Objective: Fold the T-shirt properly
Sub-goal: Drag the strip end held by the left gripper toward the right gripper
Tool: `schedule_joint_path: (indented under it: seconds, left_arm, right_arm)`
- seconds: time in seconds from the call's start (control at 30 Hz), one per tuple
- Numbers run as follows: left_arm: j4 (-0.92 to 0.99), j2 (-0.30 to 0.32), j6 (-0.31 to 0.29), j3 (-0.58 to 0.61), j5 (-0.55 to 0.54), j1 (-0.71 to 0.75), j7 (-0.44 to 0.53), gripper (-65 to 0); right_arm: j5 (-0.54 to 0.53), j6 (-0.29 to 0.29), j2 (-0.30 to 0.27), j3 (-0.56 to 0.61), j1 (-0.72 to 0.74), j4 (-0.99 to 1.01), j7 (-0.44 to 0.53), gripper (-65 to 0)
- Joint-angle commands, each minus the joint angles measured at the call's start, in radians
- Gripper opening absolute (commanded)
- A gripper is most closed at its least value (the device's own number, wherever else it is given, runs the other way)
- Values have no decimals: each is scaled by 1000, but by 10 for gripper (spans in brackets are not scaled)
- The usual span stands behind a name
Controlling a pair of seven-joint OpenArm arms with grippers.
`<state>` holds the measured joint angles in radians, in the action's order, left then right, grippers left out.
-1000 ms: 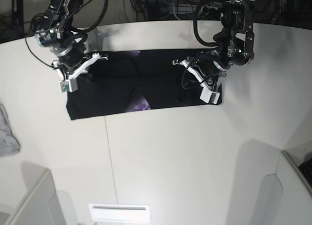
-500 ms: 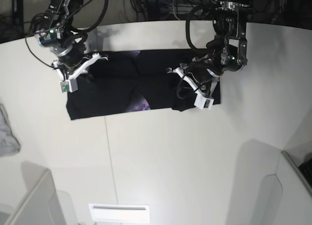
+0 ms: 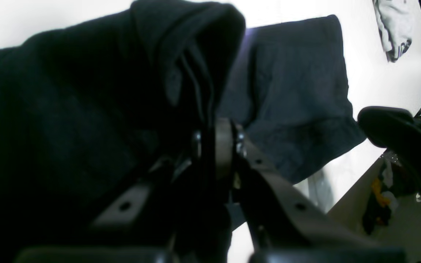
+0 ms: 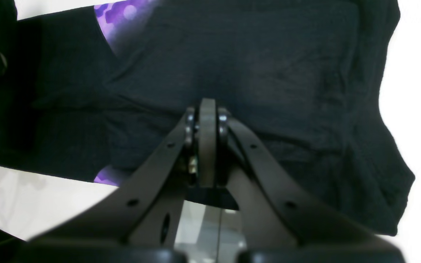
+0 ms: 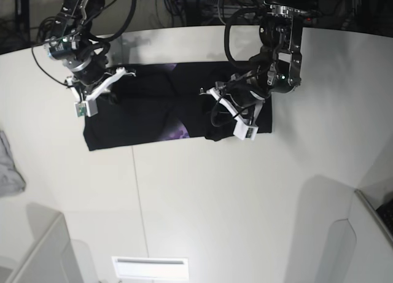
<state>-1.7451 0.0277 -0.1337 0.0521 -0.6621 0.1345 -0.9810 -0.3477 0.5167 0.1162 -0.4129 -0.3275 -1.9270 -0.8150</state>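
The T-shirt lies as a black band across the far part of the surface. The left tool, clamped on a gathered end of the cloth, holds it raised, apparently to carry it over the rest. The right tool, jaws together, hovers above the opposite end. Only the right wrist view shows the purple print clearly; only the base view shows the whole band.

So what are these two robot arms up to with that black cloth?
They are folding a black T-shirt on a white table. The left gripper is shut on one end of the shirt, lifted and bunched towards the middle. The right gripper, shut, sits over the other end, which lies flat. A grey cloth lies aside.
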Motion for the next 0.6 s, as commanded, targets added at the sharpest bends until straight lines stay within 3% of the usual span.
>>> schedule_joint_path:
  seconds: [0.0, 0.57]
  left_arm:
    - [-16, -4, -5, 1, -22, -12, 15, -650]
    - [52, -5, -5, 1, -22, -20, 15, -650]
  right_arm:
    - [-15, 3, -2, -2, 6, -19, 19, -650]
    - [-15, 3, -2, -2, 8, -19, 19, -650]
